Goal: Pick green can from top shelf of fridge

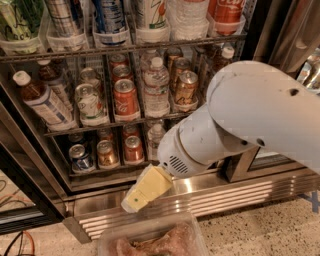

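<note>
The fridge (280, 30) stands open in front of me, with wire shelves full of drinks. The top shelf (125, 50) runs along the top of the view and is lined with clear plastic trays. The green can (19, 20) stands in the far-left tray; only its lower body shows. Beside it stand a silver striped can (64, 17), a blue-and-white can (110, 15) and a white can with green and orange marks (150, 12). My gripper (142, 192), cream-coloured at the end of the white arm (250, 115), hangs low before the ribbed steel base panel (225, 197), far below and to the right of the green can.
Lower wire racks hold short cans (125, 97), water bottles (156, 90) and a brown bottle (40, 100). A red can (227, 12) stands at the top right. A clear plastic tub (150, 240) lies at the bottom edge. Speckled floor (270, 230) lies at the lower right.
</note>
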Tool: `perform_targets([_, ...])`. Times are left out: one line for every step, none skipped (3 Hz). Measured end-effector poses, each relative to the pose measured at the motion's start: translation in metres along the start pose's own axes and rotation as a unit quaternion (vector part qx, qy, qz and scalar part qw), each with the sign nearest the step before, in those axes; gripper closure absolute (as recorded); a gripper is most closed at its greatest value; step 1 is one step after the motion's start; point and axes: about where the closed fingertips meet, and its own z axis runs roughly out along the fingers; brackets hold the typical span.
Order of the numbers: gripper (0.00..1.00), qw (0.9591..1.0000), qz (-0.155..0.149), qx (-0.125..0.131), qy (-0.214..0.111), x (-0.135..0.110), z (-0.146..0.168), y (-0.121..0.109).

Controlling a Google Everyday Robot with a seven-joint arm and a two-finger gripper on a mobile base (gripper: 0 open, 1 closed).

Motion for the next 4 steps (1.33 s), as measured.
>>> perform_targets([0.0, 0.999, -0.003, -0.041, -0.015, -0.018, 0.014, 0.01])
perform_targets([0.0, 0.999, -0.002, -0.043, -0.016, -0.019, 0.015, 0.01])
perform_targets([0.0, 0.9994, -0.004, -0.035, -0.003, -0.019, 0.018, 0.013])
perform_targets([0.0, 0.9997, -0.007, -0.023, -0.002, -0.034, 0.049, 0.024])
